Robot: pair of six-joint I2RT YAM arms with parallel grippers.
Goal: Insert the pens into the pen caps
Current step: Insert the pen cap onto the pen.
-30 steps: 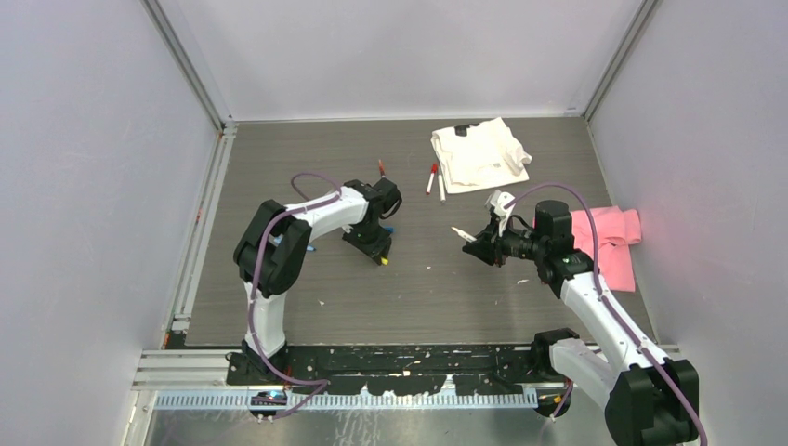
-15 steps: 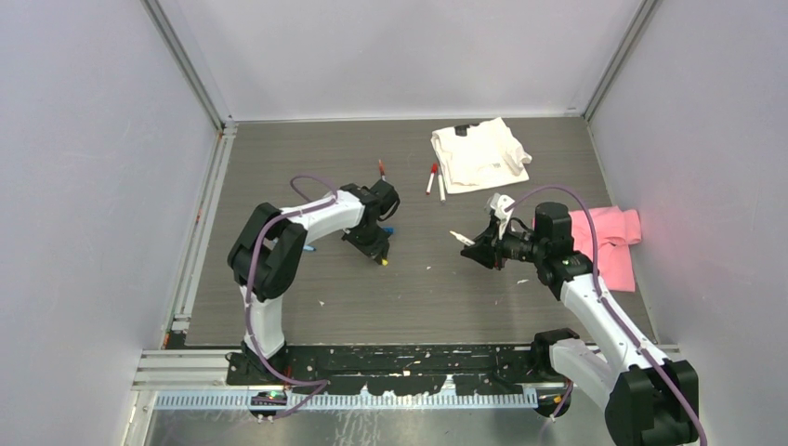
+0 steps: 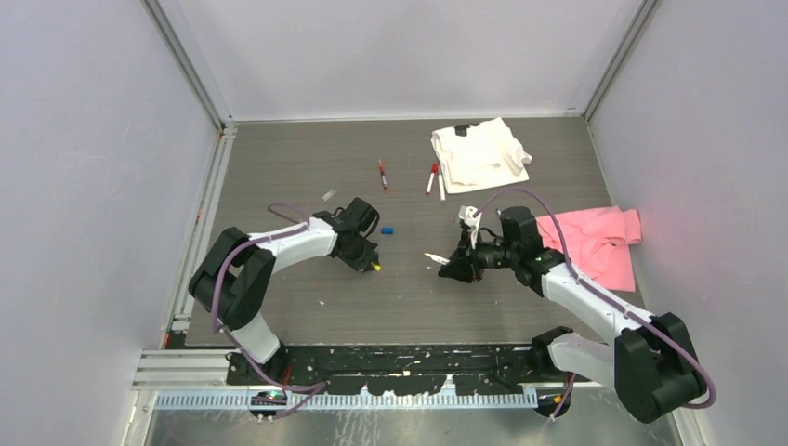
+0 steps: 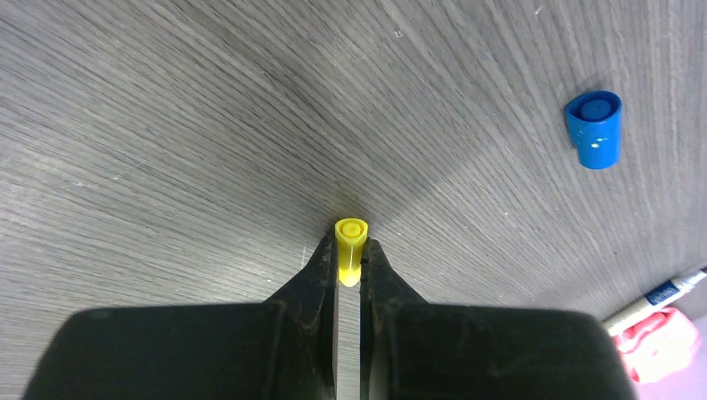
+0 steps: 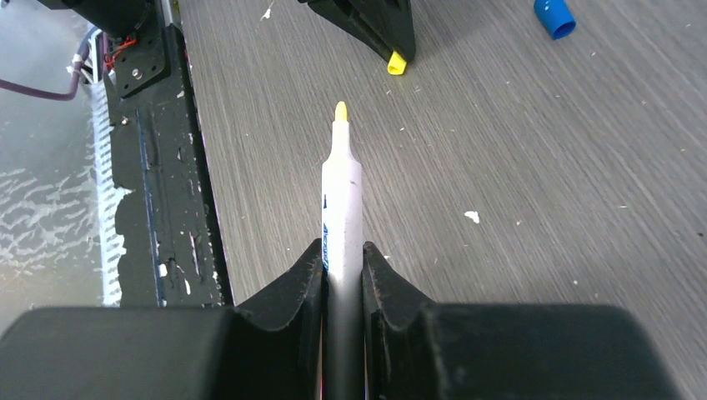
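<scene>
The left gripper (image 4: 349,265) pinches the yellow cap (image 4: 350,237), offering it to the yellow-tipped pen (image 5: 342,187) that the right gripper (image 5: 343,260) clamps and aims at it.

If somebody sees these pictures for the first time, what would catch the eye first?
Two arms face each other in the middle of the table: the left gripper pinches a small yellow cap, and the right gripper holds a white pen whose yellow tip points toward that cap. Next come the pink cloth at the table's right edge and a blue cap lying loose near the left gripper.
</scene>
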